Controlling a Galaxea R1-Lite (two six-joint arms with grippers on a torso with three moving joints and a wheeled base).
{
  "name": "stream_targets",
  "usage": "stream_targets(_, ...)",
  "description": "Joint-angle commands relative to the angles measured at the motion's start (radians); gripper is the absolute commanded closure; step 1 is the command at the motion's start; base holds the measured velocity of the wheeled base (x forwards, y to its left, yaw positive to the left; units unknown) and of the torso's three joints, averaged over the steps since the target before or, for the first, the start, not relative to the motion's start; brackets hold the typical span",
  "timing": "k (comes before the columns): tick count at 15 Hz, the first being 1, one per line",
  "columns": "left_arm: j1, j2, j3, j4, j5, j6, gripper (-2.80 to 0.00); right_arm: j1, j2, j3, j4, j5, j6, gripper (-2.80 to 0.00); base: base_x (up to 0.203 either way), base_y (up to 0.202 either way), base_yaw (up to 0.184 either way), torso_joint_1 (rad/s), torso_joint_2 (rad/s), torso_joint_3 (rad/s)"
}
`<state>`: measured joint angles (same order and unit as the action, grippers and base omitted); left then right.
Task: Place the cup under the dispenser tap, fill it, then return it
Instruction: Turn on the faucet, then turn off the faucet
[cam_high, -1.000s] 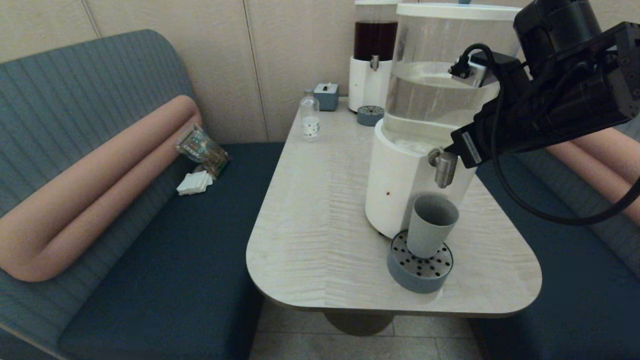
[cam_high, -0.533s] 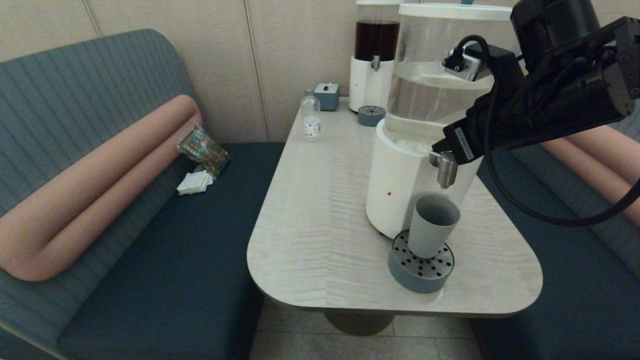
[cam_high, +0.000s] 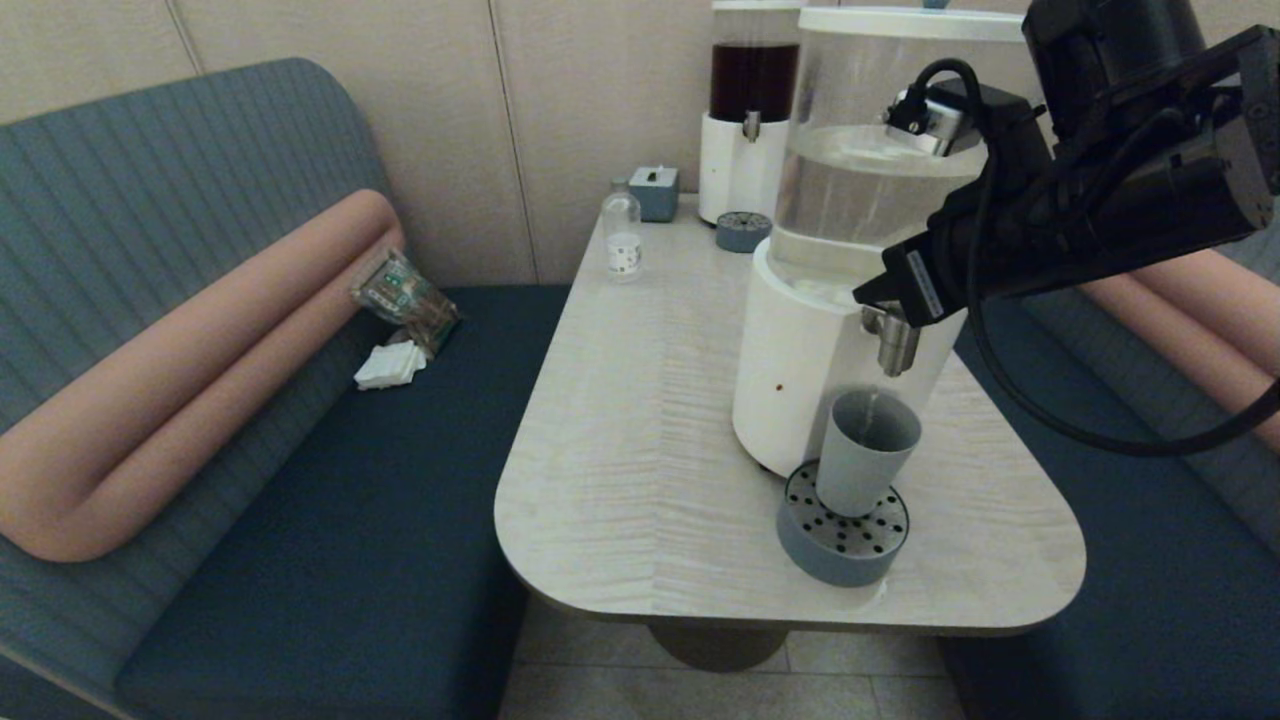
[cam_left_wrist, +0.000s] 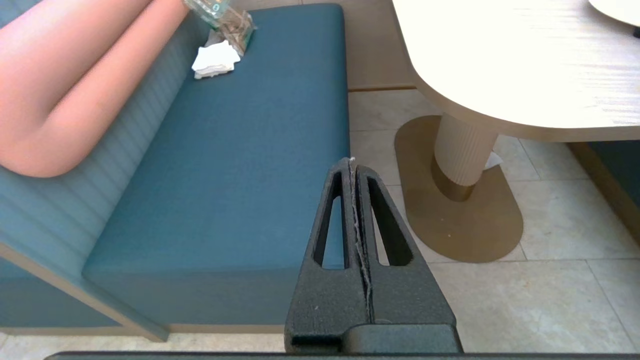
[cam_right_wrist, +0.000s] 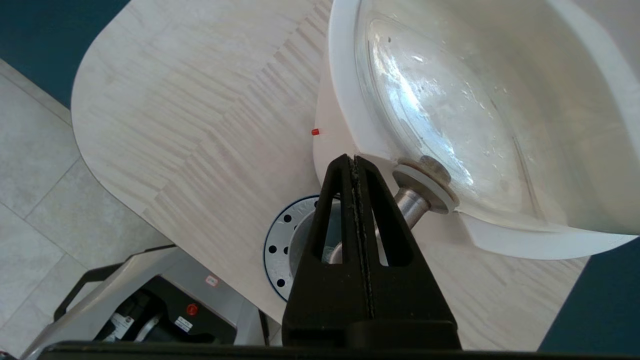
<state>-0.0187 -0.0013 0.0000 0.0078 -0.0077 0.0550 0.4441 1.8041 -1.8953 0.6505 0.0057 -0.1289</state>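
- The grey-blue cup (cam_high: 866, 450) is seen upright on the perforated drip tray (cam_high: 842, 545), beneath the dispenser tap (cam_high: 893, 340).
- The right gripper (cam_right_wrist: 354, 162), fingers pressed together, is held on the tap's top.
- The left gripper (cam_left_wrist: 352, 165), likewise closed, is parked low beside the bench seat (cam_left_wrist: 240, 165).

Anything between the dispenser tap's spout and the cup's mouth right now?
In the head view, only a thin stream of liquid falls from the dispenser tap into the cup.

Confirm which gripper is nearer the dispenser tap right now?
Right. The right gripper, fingers shut, sits on top of the dispenser tap above the cup. The left gripper, also shut, hangs off the table over the bench edge and floor.
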Motion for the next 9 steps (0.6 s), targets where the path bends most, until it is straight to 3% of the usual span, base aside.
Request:
stream_targets(1,0.0,-0.002,0.0,0.0,0.0,0.0,0.0,-0.012,-0.038,0.01,-0.02,-0.001,-0.004,0.0,0.0,0.0,0.0,0.0,0.0,0.0)
stream_targets(9,0.0,-0.002,0.0,0.0,0.0,0.0,0.0,-0.036,-0.21,0.088,-0.027,-0.049,0.0,0.0,0.0,0.0,0.0,0.0,0.0,0.0)
